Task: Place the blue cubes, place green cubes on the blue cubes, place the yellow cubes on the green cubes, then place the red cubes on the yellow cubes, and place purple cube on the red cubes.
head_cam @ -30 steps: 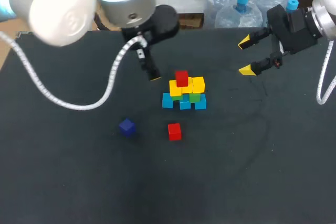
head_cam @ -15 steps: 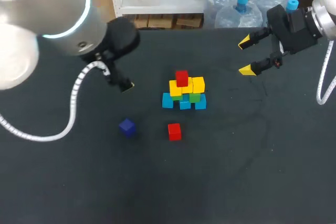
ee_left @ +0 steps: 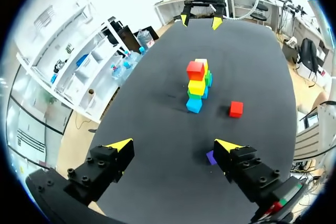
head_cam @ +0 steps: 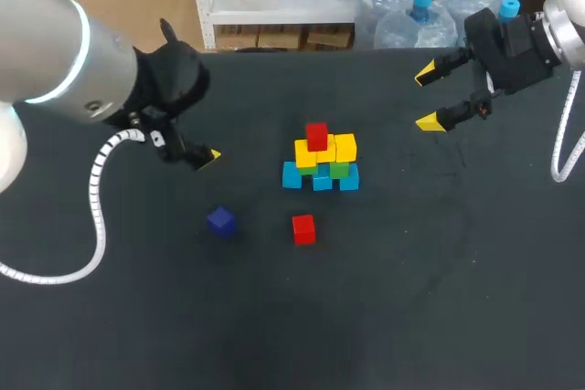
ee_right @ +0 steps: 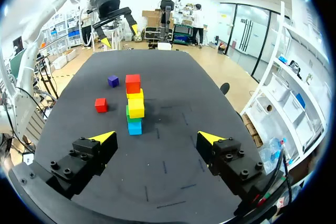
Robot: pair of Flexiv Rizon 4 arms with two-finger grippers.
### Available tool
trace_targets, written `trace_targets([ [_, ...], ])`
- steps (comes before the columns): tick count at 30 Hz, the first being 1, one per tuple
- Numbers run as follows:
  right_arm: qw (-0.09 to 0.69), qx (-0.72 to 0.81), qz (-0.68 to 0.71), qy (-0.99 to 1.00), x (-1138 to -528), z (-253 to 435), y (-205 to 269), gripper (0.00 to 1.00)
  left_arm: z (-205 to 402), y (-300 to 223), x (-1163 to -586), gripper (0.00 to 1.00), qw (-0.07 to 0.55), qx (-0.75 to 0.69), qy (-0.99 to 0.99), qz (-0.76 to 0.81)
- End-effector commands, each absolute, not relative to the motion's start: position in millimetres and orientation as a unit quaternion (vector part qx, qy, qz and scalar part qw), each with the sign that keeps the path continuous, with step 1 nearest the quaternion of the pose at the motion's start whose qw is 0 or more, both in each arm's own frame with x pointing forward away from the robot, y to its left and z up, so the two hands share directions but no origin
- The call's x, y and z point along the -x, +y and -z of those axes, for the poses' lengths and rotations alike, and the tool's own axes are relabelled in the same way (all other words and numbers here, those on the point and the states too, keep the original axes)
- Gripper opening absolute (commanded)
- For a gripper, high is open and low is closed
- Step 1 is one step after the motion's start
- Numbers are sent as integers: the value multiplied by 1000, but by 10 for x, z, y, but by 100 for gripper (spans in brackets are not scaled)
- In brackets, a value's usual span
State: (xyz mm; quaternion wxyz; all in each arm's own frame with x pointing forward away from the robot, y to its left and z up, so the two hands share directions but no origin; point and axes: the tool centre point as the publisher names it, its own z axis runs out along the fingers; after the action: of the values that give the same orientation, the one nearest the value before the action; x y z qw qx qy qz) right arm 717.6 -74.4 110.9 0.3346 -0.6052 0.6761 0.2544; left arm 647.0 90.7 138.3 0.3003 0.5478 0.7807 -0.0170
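The left claw (ee_left: 176, 145) and right claw (head_cam: 426, 98) hang wide and empty, well off the stack (head_cam: 320, 160), likely to avoid toppling it.

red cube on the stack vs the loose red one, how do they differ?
The red cube on the stack sits atop the yellow cubes; the loose red cube rests on the table. The stacked one touches other cubes; the loose one stands alone, between the stack and the robot, the purple cube off to its left. Both look alike in colour and size; neither is gripped.
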Motion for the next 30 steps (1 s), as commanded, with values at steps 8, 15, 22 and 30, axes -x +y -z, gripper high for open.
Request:
trace_targets([
  [8,315,581,-216,718,-6312,-1263,-850,100,-1373,943,-6463,100,325,-548,770,37],
  [15,321,549,-175,752,-5907,-1407,-1183,100,-1373,943,-6463,100,325,-548,770,37],
  [22,296,560,-186,751,-5732,-1329,-1151,100,-1373,943,-6463,100,325,-548,770,37],
  [30,293,590,-243,712,-5754,-999,-788,100,-1373,943,-6463,100,325,-548,770,37],
])
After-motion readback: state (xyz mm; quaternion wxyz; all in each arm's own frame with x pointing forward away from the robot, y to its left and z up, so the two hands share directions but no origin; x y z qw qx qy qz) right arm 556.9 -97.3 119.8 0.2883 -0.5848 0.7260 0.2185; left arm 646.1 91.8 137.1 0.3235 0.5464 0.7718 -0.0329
